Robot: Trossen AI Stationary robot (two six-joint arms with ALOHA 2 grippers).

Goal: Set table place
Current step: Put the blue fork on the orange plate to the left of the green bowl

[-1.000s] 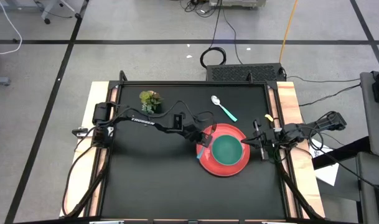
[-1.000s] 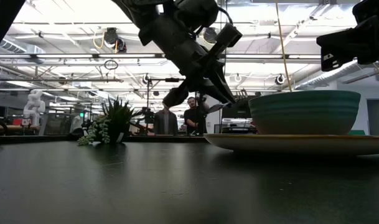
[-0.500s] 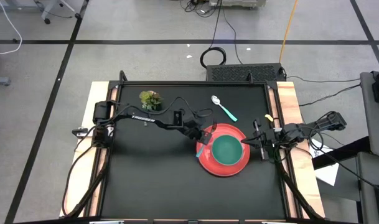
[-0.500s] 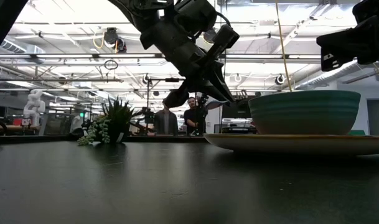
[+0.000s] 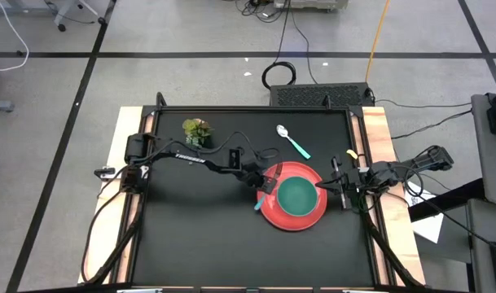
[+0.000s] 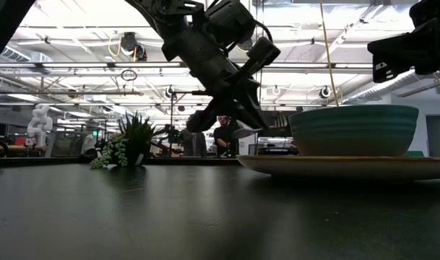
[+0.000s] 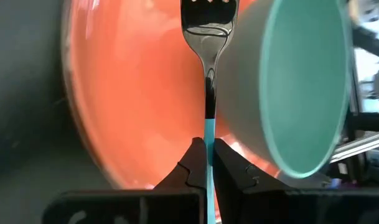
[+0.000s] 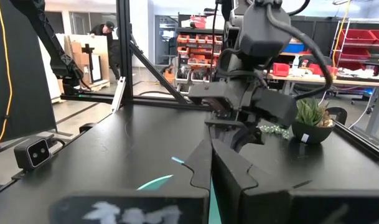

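A round red plate (image 5: pixel 292 225) lies on the black table (image 5: pixel 199 240) toward the right, with a teal bowl (image 5: pixel 296 195) standing on it. My left gripper (image 5: pixel 268 183) hangs over the plate's left rim, shut on a blue-handled fork (image 7: pixel 208 37) whose tines reach over the plate (image 7: pixel 133 93) beside the bowl (image 7: pixel 301 81). A teal-handled spoon (image 5: pixel 292 141) lies flat on the table behind the plate. My right gripper (image 5: pixel 325 186) rests shut at the table's right edge, holding nothing. My left gripper pinches the fork's blue handle (image 7: pixel 209 134) between its two fingers (image 7: pixel 192 163). The fingers come slanting down from the table's left and close across the fork. The metal head sticks out to one side of the fingertips, above the plate and close to the bowl's outer wall.
A small green plant (image 5: pixel 197 130) stands at the far left of the table. The low view shows the plate (image 6: pixel 350 167) and bowl (image 6: pixel 353 130) at the right, with bare tabletop in front. People stand in the room behind the table.
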